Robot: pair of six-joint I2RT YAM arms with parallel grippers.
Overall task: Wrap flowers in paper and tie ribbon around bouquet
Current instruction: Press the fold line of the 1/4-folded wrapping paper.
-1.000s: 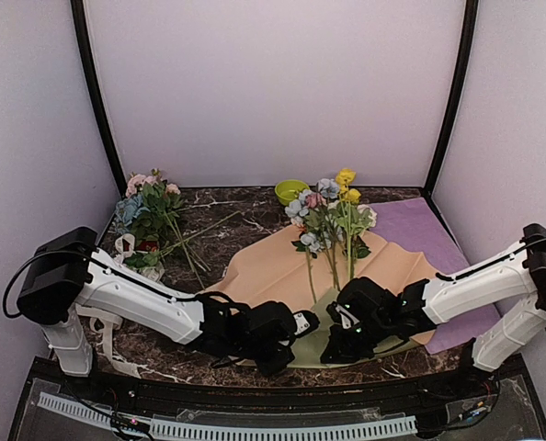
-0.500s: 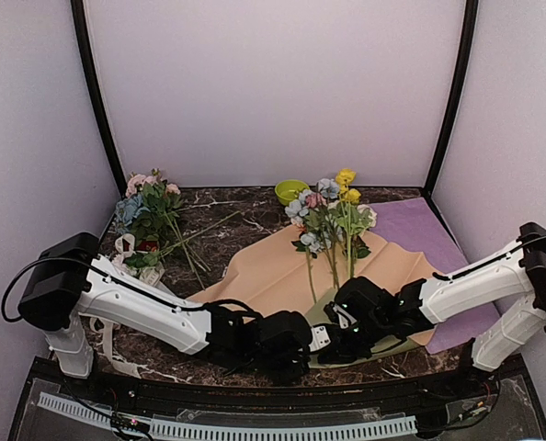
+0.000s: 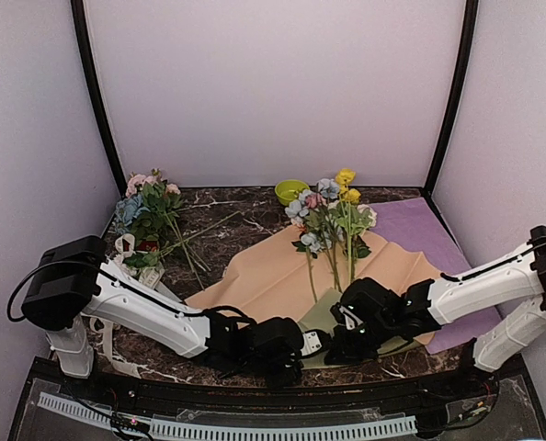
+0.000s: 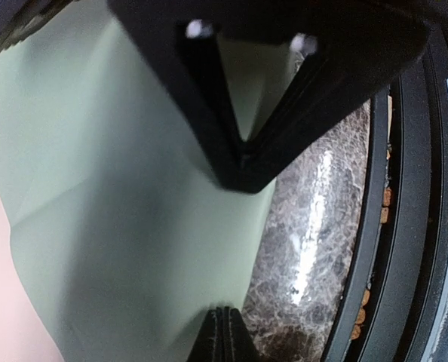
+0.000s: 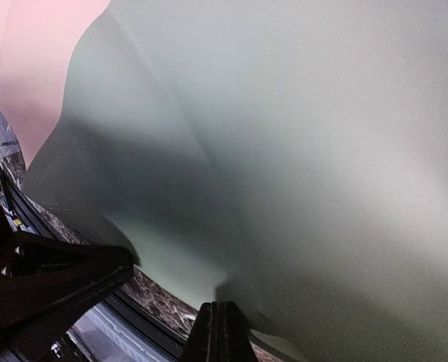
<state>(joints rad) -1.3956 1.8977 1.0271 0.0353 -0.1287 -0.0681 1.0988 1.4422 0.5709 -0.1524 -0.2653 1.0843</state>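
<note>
Flowers [image 3: 333, 230] are laid flat on the paper [image 3: 273, 276] in the middle of the counter [image 3: 227, 207]. Their long axis runs from near edge to far edge. The heads point to the far edge and reach just past the paper's far corner; the bare stem ends point to the near edge and fan slightly together there. The paper is seen as a peach sheet with a green sheet showing at its near corner, under the stem ends. The placement is judged deliberate: with stems down the middle, both sides of the paper are left free to be folded over into a cone. The left pincer [image 4: 221, 332] is pressed together at the near edge of the green sheet; whether any paper is caught between its tips cannot be told. The right pincer [image 5: 224, 324] is pressed together on that same edge, just beside the left one, and the sheet is seen puckered and raised off the counter at its tips, so it is judged to be pinching the paper. This low double hold is read as preparation for lifting or folding the bottom edge over the stem ends. The ribbon [image 3: 123, 244] is left by the left edge, well apart from the paper and not yet used. A purple sheet [image 3: 420, 230] is noted at the right edge.
</note>
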